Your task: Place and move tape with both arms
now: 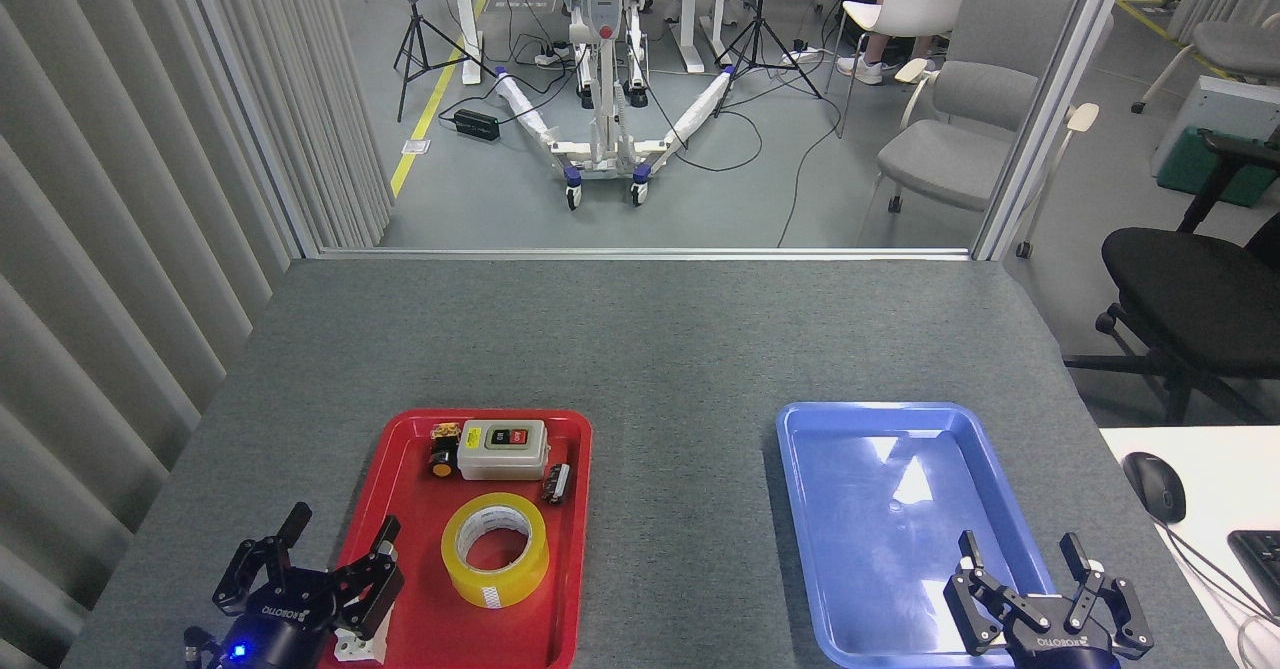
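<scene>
The left gripper (340, 539) is low at 7 o'clock with its black fingers spread wide, pointing up. The right gripper (1020, 557) is low at 5 o'clock, fingers spread too.

Pretty standard lab room: grey felt-topped table (640, 349) up front, ribbed grey panel wall (130, 199) on the left, grey floor (760, 189) with yellow tape lines (432, 114) and loose cables. A white wheeled lift frame (605, 99) stands mid-floor, grey chairs (970, 109) and a black office chair (1190, 289) on the right
</scene>
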You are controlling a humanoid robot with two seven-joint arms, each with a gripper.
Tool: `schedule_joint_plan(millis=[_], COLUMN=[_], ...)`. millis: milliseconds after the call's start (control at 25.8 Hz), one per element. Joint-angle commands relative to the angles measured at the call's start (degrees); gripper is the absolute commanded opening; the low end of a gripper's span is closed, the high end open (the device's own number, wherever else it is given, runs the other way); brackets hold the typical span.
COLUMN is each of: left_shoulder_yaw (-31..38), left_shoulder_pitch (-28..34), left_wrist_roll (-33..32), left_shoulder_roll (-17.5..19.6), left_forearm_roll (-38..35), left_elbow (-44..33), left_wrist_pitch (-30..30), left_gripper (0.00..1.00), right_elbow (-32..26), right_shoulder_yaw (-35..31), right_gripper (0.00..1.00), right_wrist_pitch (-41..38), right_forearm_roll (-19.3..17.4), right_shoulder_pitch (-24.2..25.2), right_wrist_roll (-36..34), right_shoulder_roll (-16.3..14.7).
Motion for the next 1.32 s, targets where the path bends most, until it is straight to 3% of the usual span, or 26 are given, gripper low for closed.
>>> schedule_joint_plan(millis=[0,194,891,1279], left_shoulder_yaw=[0.16,0.34,0.08,-0.1], left_shoulder_pitch=[0.0,-0.09,-0.18,-1.84], left_wrist_roll=[0.32,-0.83,-1.7,-8.73], left_shoulder_roll=[0.01,0.01,-0.26,-0.35], left_forearm_roll=[0.1,0.62,0.71,2.47], left_elbow=[0.17,-0.27,-0.71,-1.68], left_wrist_pitch=[0.24,3.93,4.46,4.63], left_gripper=[1.0,1.0,1.0,1.0], right_elbow=[-0.03,-0.11,-0.38,-0.29], right_shoulder_yaw=[0.01,-0.08,-0.08,0.01], right_gripper=[1.0,1.0,1.0,1.0], right_wrist_pitch=[0.02,0.11,0.9,0.64], right_forearm_roll=[0.13,0.04,-0.4,-0.4], right_shoulder_pitch=[0.0,0.0,0.09,0.18], right_wrist_roll=[0.13,0.3,0.04,-0.05], right_shoulder_roll=[-0.14,-0.31,0.21,0.21])
